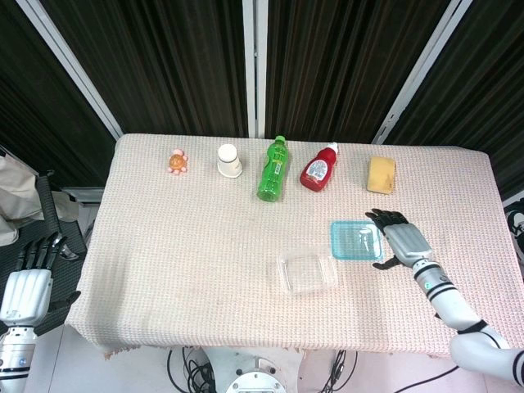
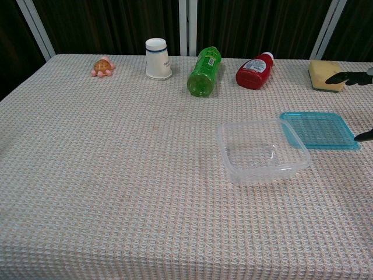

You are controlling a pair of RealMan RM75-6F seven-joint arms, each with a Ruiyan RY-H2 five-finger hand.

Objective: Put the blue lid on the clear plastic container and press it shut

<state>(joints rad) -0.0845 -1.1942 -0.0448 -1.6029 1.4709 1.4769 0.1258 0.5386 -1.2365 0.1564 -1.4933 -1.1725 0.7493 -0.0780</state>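
Note:
The blue lid (image 1: 356, 240) (image 2: 319, 129) lies flat on the cloth, touching the far right corner of the clear plastic container (image 1: 306, 272) (image 2: 262, 150), which stands open and empty. My right hand (image 1: 403, 238) hovers just right of the lid with its fingers spread and nothing in it; in the chest view only its fingertips (image 2: 348, 78) show at the right edge. My left hand (image 1: 24, 286) hangs open beyond the table's left edge, far from both objects.
Along the far edge stand or lie a small toy (image 1: 177, 160), a white cup (image 1: 230, 160), a green bottle (image 1: 273, 169), a red ketchup bottle (image 1: 318, 168) and a yellow sponge (image 1: 381, 174). The table (image 1: 180, 246) is covered with a pinkish cloth.

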